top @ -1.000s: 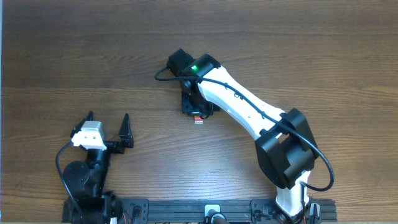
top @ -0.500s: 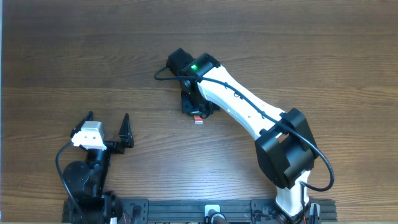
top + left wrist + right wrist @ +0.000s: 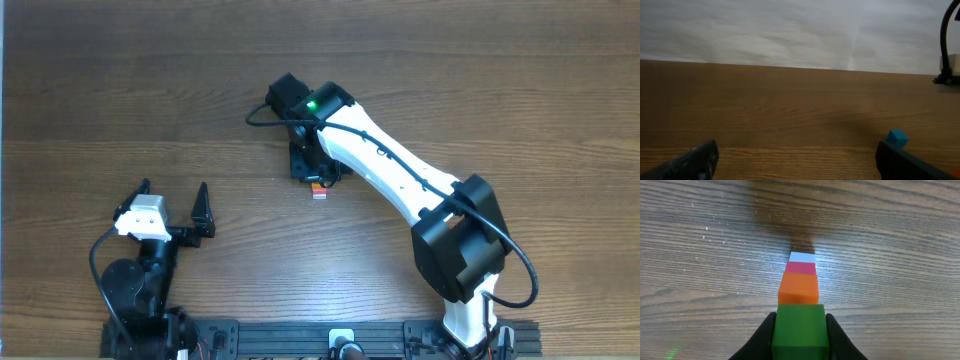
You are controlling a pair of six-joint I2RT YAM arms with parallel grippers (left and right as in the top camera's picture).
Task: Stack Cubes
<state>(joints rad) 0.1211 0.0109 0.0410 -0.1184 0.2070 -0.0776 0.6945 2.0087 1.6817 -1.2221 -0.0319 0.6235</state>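
Observation:
A green cube [image 3: 800, 322] is held in my right gripper [image 3: 800, 339], which is shut on its sides. It sits at the top of a column, with an orange cube [image 3: 799, 290], a red cube [image 3: 801, 268] and a white cube [image 3: 803, 257] under it. Whether green rests on orange I cannot tell. From above, the right gripper [image 3: 315, 168] hangs over the table's middle, with a bit of red and white [image 3: 320, 192] showing beside it. A blue cube [image 3: 897, 138] lies alone on the wood. My left gripper [image 3: 172, 195] stands open near its base, holding nothing.
The brown wooden table [image 3: 120, 80] stretches wide on every side of the stack. The right arm's black cable [image 3: 945, 40] shows in the left wrist view. A pale wall [image 3: 790, 30] lies behind the table's far edge.
The right wrist has shifted very slightly up and left in the top view. The left arm has not moved.

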